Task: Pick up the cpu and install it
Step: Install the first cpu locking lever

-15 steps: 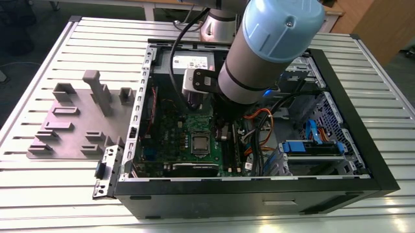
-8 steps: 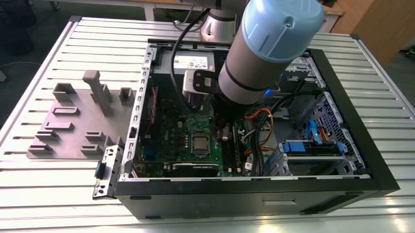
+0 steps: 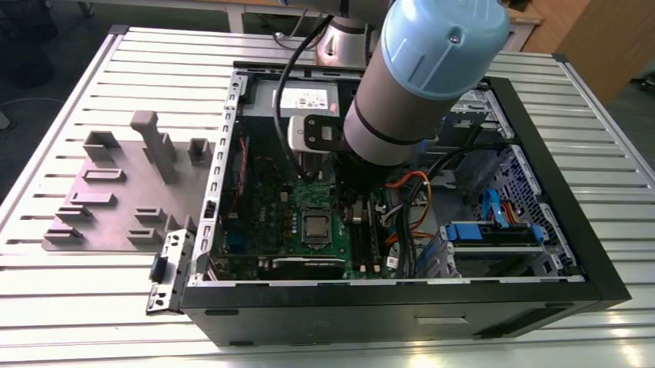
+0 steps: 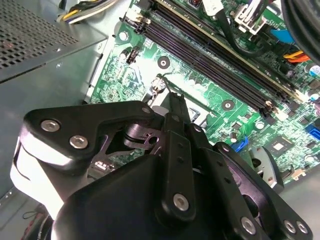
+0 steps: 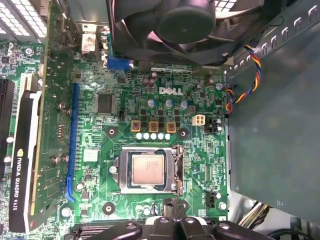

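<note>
Already the cpu (image 5: pixel 148 170) lies flat inside the silver socket frame (image 5: pixel 176 170) on the green motherboard (image 5: pixel 125 90), its grey metal top facing up; in the exterior view the same chip (image 3: pixel 316 225) sits near the middle of the board, inside the open computer case (image 3: pixel 573 253) that rests on the slatted desk (image 3: pixel 61 291). The arm (image 3: pixel 430 69) reaches down into the case above the far part of the board, and the pincer (image 5: pixel 172 220) hangs just beside the socket's edge, apart from the chip and carrying nothing that I can see. Its jaws are together, though the black linkage (image 4: pixel 170 165) hides the tips in the second wrist view. As a judgement, the chip looks seated rather than waiting to be picked up, so the risk from here lies in contact: a pincer coming down slightly off centre could catch the frame or the thin retention lever (image 5: pixel 179 150) instead of the chip, skew it in the socket and harm the contacts beneath. The black fan (image 5: pixel 185 25) stands on the socket's far side and the memory slots (image 4: pixel 215 55) run close by, leaving little room for sideways drift.
</note>
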`<control>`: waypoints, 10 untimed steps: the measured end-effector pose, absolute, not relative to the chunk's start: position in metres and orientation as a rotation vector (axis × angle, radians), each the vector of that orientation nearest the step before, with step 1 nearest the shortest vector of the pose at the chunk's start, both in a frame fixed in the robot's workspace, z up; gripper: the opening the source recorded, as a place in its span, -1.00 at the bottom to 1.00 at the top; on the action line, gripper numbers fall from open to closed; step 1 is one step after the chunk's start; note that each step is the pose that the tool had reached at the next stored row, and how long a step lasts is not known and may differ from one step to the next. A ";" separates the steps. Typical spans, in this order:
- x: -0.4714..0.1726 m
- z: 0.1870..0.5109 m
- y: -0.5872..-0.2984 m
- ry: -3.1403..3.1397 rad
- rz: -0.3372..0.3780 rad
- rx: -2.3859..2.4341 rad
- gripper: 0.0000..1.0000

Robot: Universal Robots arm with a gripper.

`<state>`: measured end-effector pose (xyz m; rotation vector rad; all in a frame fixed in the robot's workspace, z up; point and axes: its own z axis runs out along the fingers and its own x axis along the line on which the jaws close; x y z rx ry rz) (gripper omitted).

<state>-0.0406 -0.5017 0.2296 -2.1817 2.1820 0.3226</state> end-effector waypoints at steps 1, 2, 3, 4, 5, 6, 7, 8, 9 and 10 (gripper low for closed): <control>-0.041 0.230 -0.502 2.182 0.323 -2.182 -0.79; -0.041 0.229 -0.502 2.182 0.323 -2.182 -0.79; -0.041 0.229 -0.503 2.182 0.323 -2.182 -0.79; -0.041 0.229 -0.505 2.182 0.322 -2.182 -0.79; -0.041 0.229 -0.506 2.182 0.323 -2.182 -0.79; -0.041 0.229 -0.507 2.182 0.322 -2.182 -0.79; -0.041 0.228 -0.508 2.182 0.322 -2.182 -0.79; -0.041 0.228 -0.509 2.182 0.322 -2.182 -0.79; -0.041 0.228 -0.509 2.183 0.321 -2.183 -0.79; -0.041 0.228 -0.510 2.183 0.320 -2.183 -0.79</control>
